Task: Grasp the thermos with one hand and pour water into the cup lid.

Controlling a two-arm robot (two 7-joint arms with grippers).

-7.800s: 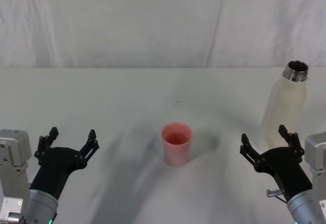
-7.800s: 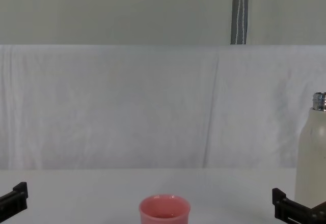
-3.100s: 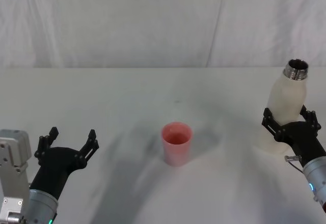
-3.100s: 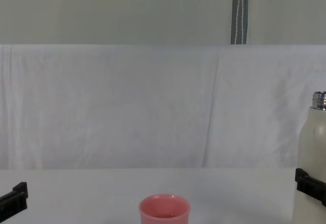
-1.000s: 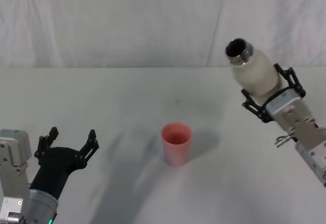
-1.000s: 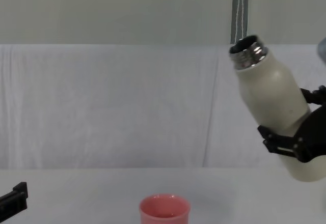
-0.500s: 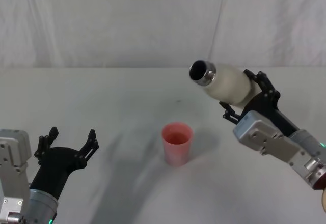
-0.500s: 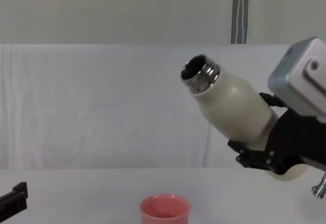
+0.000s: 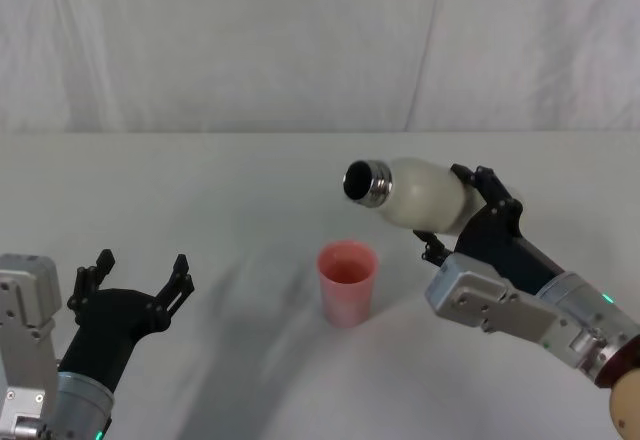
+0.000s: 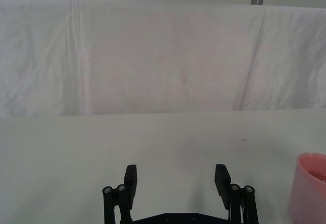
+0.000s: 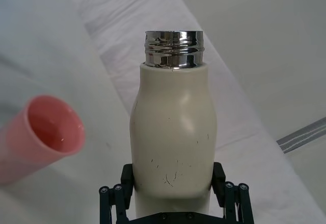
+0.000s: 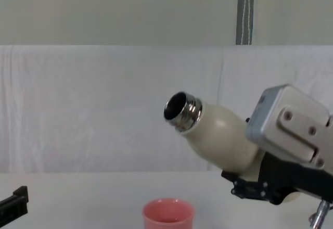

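- Since half a second ago the bottle (image 9: 420, 194) has tipped further over and swung in toward the cup (image 9: 346, 282), its steel neck now lower.
- The right gripper (image 9: 462, 212) pinches the bottle's lower body, holding it in the air, slanted, mouth up and to the right of the cup.
- The cup stands upright on the table (image 9: 240, 190), apart from the bottle.
- The left gripper (image 9: 136, 278) rests low on the left, fingers spread.

Your only standing obstacle on the bench (image 9: 200, 180) is the cup lid near mid-front; the tilted thermos (image 9: 410, 193) hangs above its right; left and far-edge stretches lie open for passing.
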